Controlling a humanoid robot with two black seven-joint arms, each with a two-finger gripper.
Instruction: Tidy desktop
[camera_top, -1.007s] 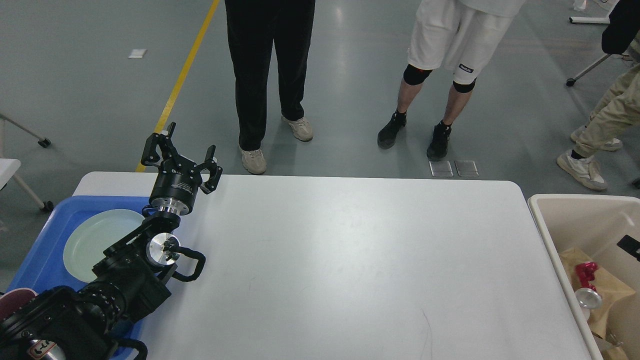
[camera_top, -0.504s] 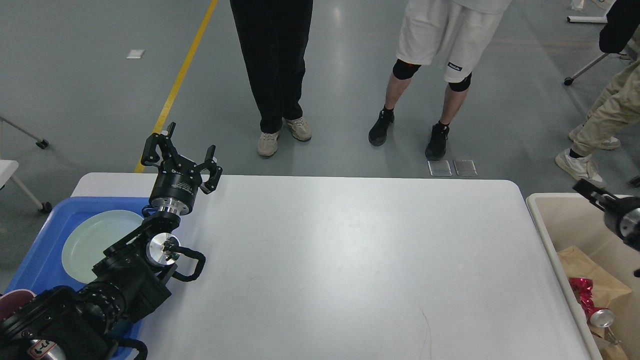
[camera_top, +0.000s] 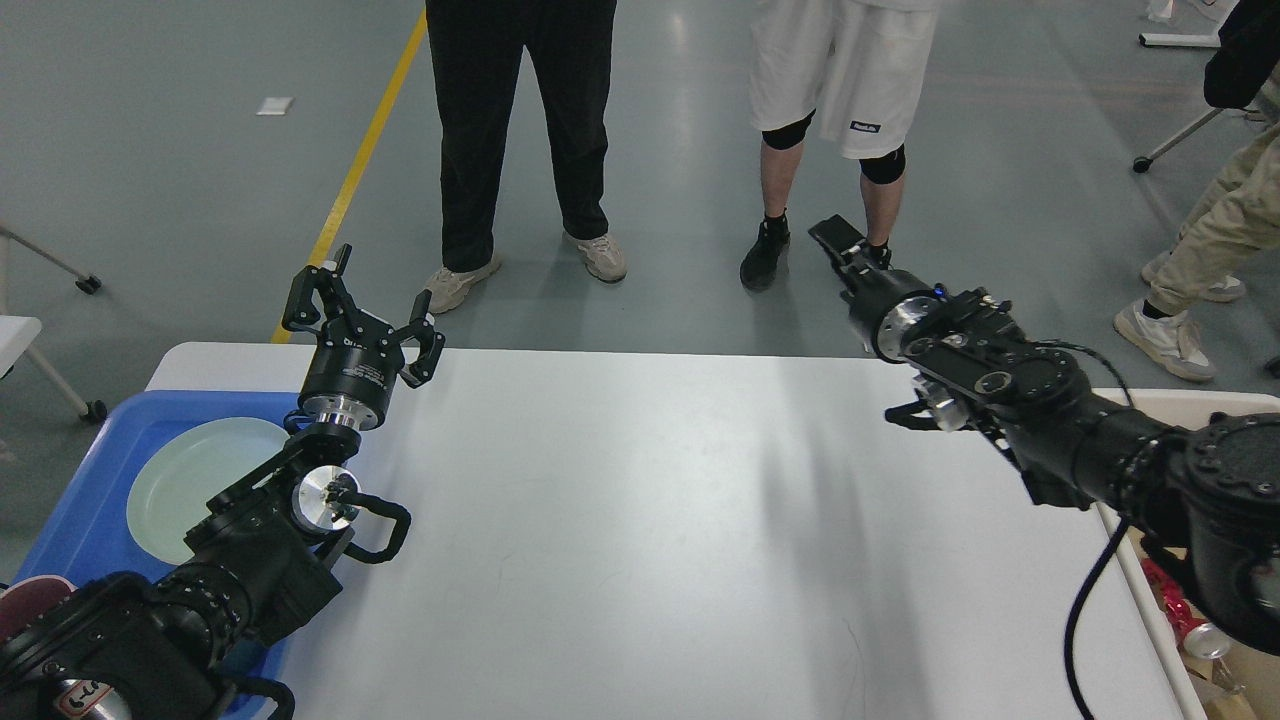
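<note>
The white desktop (camera_top: 640, 520) fills the middle of the head view; nothing lies on its bare surface. My left gripper (camera_top: 365, 305) is open and empty, held above the desktop's far left corner beside the blue tray (camera_top: 90, 500). My right gripper (camera_top: 840, 245) points away past the far edge of the desktop; it is dark and seen end-on, so its fingers cannot be told apart. The right arm reaches across the desktop's right side.
A pale green plate (camera_top: 190, 485) lies in the blue tray at left, with a dark red cup (camera_top: 25, 600) at the tray's near end. A beige bin (camera_top: 1200, 640) with rubbish stands at right. Several people stand beyond the far edge.
My right arm has swung in from the right over the bin to above the desktop's far right part. The left arm has not moved. The people have shifted their feet.
</note>
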